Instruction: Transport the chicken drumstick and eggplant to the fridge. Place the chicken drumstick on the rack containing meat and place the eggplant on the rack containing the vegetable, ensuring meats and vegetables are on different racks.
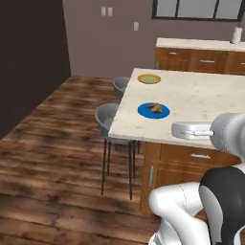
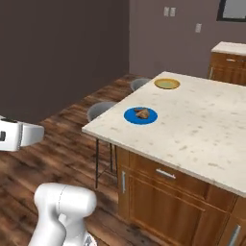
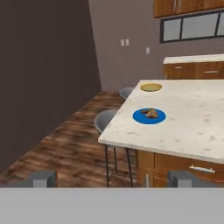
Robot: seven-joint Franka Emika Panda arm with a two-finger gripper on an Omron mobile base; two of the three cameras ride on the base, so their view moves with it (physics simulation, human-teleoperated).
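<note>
The gripper (image 3: 113, 179) has its jaws spread wide, with nothing between them and nothing touching them. Its two dark fingertips (image 3: 43, 178) stand far apart at the bottom of the hand view, aimed across open floor toward a kitchen island and well short of it.

The island (image 1: 201, 103) has a pale speckled stone top over brown wooden cabinets with metal handles. Near its closest corner sits a round blue plate (image 1: 153, 110). On the plate lies the chicken drumstick (image 1: 155, 107), a small lumpy golden-brown piece. It is too small to tell whether a second piece lies with it. Farther along the same edge of the counter, apart from the blue plate, sits a yellow-rimmed plate (image 1: 149, 78) with a greenish centre.

Two grey stools (image 1: 107, 118) on thin dark legs are tucked against the island's side, one behind the other. The floor (image 1: 52, 158) is dark wood planks. A plain dark wall (image 3: 43, 74) runs along the left of the room, meeting a mauve wall with pale switch plates. A dark-framed window (image 1: 198, 8) sits above a second counter (image 1: 201, 44) with wooden drawers at the back of the room.
</note>
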